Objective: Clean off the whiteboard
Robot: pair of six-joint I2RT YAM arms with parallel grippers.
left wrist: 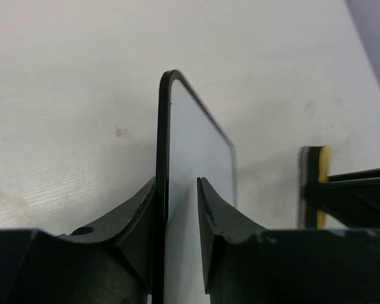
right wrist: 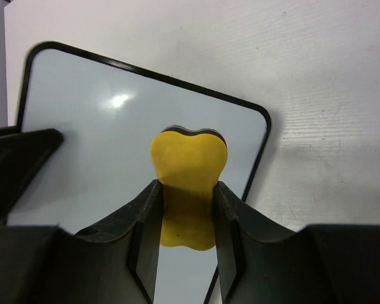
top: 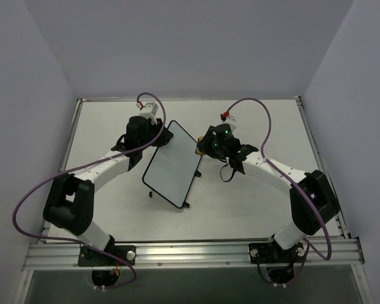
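Note:
The whiteboard (top: 172,166) stands tilted on its two black feet in the middle of the table; its face looks clean, with no scribbles. My left gripper (top: 157,137) is partly open around its upper left edge; in the left wrist view the black frame (left wrist: 163,158) sits between the fingers of that gripper (left wrist: 177,182). My right gripper (top: 204,147) is at the board's right edge. In the right wrist view it (right wrist: 187,185) is shut on a yellow sponge (right wrist: 189,158), whose dark pad is held clear of the board face (right wrist: 101,126) near the right frame. The sponge also shows edge-on in the left wrist view (left wrist: 323,183).
The white table (top: 266,209) has a raised rim and grey walls on three sides. An aluminium rail (top: 190,253) carries both arm bases at the near edge. Purple cables loop above each arm.

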